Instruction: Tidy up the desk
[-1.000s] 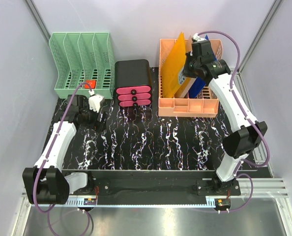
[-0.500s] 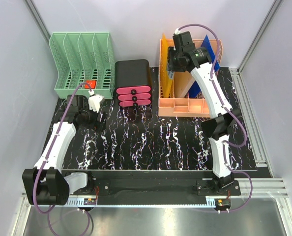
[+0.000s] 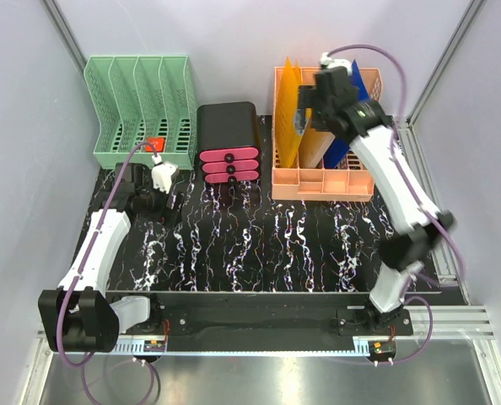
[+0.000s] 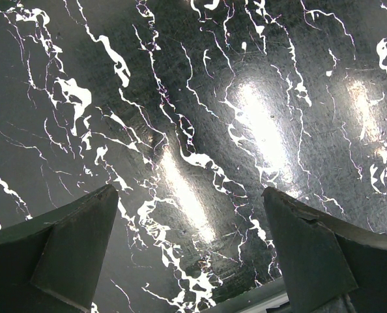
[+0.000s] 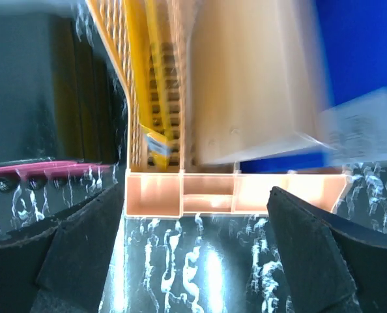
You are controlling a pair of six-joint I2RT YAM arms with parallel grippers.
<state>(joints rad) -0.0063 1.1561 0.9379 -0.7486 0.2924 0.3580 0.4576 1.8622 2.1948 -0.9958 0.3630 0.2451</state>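
Black marble-veined desk: your left gripper gapes wide over it, left of frame; your right gripper, equally wide and empty, faces the peach plastic rack, upper right.

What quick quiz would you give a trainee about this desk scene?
1. True or false: the yellow folder stands in the orange rack.
2. The black drawer unit has drawer fronts that are: A pink, B blue, C white.
3. Is the right gripper open or shut?
Key: 1 true; 2 A; 3 open, with nothing between its fingers.
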